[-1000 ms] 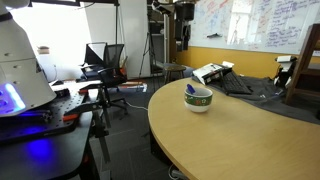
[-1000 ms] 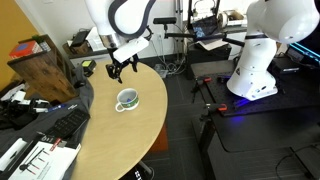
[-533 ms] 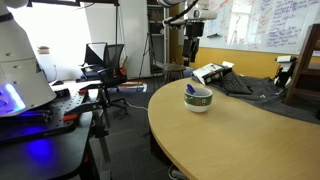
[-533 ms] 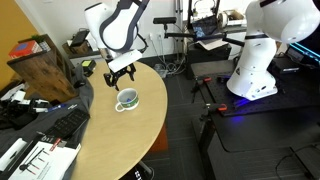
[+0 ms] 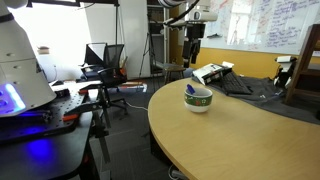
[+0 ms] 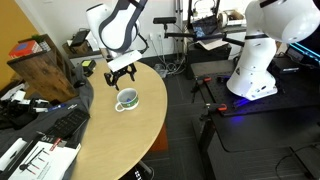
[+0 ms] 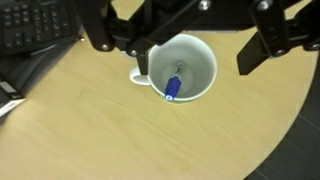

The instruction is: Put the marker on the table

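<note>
The marker (image 7: 172,87), pale with a blue end, leans inside the white-and-green mug (image 7: 182,67). In an exterior view its blue end (image 5: 192,91) pokes above the mug's rim (image 5: 198,99). The mug (image 6: 127,99) stands on the tan table (image 5: 235,140) near its curved edge. My gripper (image 7: 172,52) hangs straight above the mug, open and empty, with its fingers spread wide. It shows above the mug in both exterior views (image 5: 193,62) (image 6: 121,76), clear of the rim.
A black keyboard (image 7: 35,25) lies on the table behind the bowl. A dark cloth (image 5: 250,85) and a white box (image 5: 212,72) lie further along. A wooden box (image 6: 45,65) stands by the edge. A cluttered black desk (image 5: 40,120) stands across the aisle.
A second ago the gripper was higher and off to the side. It came over the mug and lowered. In the last half second it has kept moving slowly.
</note>
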{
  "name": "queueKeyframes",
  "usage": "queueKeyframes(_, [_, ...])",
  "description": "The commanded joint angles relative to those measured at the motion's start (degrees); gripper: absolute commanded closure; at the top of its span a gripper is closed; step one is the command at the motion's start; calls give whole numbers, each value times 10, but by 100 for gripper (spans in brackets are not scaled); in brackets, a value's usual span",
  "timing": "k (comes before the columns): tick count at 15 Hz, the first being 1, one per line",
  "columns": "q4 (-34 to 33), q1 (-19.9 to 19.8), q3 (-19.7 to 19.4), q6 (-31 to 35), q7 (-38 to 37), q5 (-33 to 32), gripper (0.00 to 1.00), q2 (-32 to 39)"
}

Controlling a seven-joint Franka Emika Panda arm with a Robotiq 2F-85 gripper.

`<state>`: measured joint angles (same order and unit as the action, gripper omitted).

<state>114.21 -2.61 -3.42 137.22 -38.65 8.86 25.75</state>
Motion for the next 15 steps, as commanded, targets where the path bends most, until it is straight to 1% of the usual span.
queueKeyframes(1, [-38,-7,-16,-27,-3,68,0,35])
queueKeyframes(2, [-50,-14,-19,-27,-6,90,0,50])
queueKeyframes(3, [-62,-21,-18,-31,2,110,11,64])
queueKeyframes(4, [-77,-22,-23,-37,-5,119,26,79])
queueKeyframes(5, [-93,-26,-23,-37,-3,130,32,96])
queueKeyframes(8, [-144,-28,-30,-56,-9,138,58,145])
queueKeyframes(9, [-161,-31,-29,-64,-6,140,64,161])
queueKeyframes(10, [-178,-31,-31,-75,-12,141,67,176])
queueKeyframes(12, [-211,-33,-33,-100,-19,140,67,204])
queueKeyframes(13, [-226,-35,-33,-114,-25,142,62,217])
queueKeyframes(15, [-253,-43,-30,-137,-24,146,56,240])
